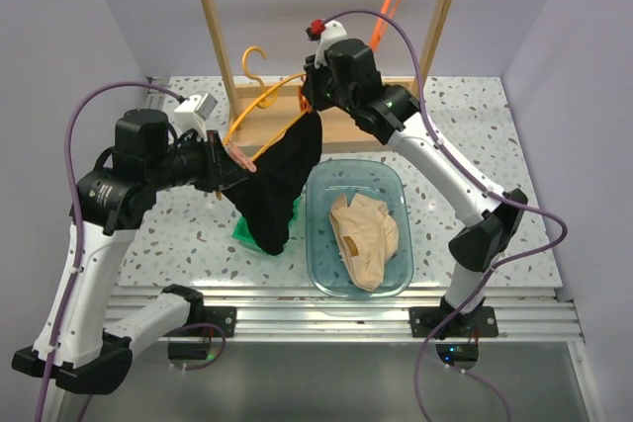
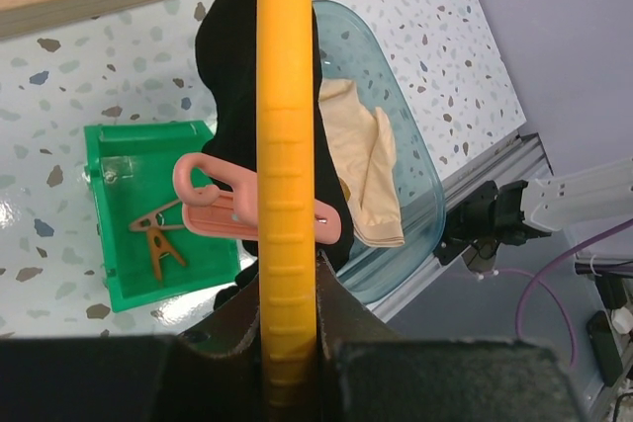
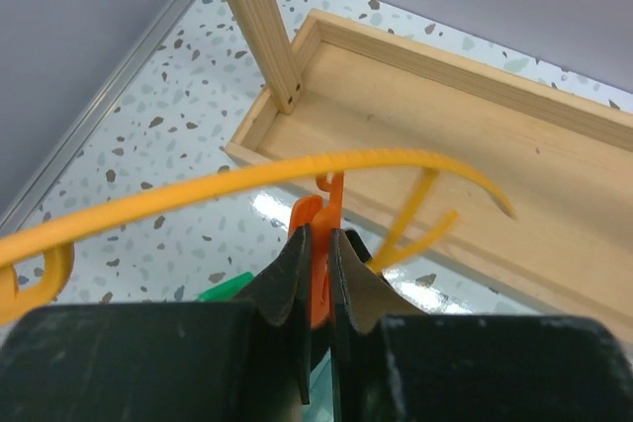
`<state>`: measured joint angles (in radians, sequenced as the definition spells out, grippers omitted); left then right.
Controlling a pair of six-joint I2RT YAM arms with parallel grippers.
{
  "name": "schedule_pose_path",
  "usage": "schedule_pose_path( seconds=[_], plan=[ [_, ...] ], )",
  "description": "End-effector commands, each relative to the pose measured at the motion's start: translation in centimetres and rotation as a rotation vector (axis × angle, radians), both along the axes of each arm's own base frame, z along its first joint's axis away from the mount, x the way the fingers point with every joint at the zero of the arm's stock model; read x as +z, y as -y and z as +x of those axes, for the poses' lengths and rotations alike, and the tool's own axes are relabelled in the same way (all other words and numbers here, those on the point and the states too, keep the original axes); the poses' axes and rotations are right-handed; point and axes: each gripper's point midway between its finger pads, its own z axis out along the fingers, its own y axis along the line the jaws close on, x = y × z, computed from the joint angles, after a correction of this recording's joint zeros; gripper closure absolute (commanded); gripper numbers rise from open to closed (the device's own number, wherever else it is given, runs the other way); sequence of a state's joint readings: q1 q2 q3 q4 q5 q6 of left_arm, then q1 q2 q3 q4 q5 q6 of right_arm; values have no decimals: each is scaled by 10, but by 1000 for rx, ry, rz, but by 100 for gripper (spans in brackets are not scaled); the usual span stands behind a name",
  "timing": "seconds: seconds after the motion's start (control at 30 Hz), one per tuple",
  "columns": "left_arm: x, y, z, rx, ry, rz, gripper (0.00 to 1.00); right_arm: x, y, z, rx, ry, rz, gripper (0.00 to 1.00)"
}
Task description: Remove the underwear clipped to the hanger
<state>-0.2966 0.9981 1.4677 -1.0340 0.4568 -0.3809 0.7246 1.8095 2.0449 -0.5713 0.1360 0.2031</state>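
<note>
Speckled tabletop (image 1: 178, 234) fills the middle of the overhead view, with a wooden frame (image 1: 341, 130) standing at its upper centre. Right of centre sits a clear plastic bin (image 1: 315, 234), and the beige underwear (image 1: 364, 239) lies crumpled inside it. Just left of the bin, the black underwear (image 1: 277, 185) hangs limp from a yellow hanger (image 2: 285, 145); its lower end droops over a green tray (image 2: 148, 131). The left end effector (image 2: 290, 279) is clamped narrowly on the hanger's bar. At the hanger's other arm, the right end effector (image 3: 318, 239) is pinched tight on an orange clip (image 3: 315, 212). A pink clip (image 2: 237, 210) sits on the black cloth beside the bar. Small brown clips (image 2: 158, 239) lie in the green tray.
</note>
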Motion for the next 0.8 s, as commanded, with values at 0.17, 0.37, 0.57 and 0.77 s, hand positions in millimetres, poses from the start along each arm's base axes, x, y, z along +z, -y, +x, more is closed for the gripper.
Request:
schedule_pose_path(
  seconds=[0.17, 0.37, 0.57, 0.77],
  plan=[
    [19, -4, 22, 91, 76, -33, 100, 10, 24, -24, -35, 23, 43, 96],
    [32, -1, 34, 123, 105, -70, 100, 1, 39, -33, -59, 15, 23, 94],
    [39, 5, 43, 125, 106, -113, 100, -2, 44, -41, -53, 18, 41, 96],
    [39, 20, 45, 62, 87, -172, 100, 16, 23, -57, 81, 59, 157, 100]
  ],
)
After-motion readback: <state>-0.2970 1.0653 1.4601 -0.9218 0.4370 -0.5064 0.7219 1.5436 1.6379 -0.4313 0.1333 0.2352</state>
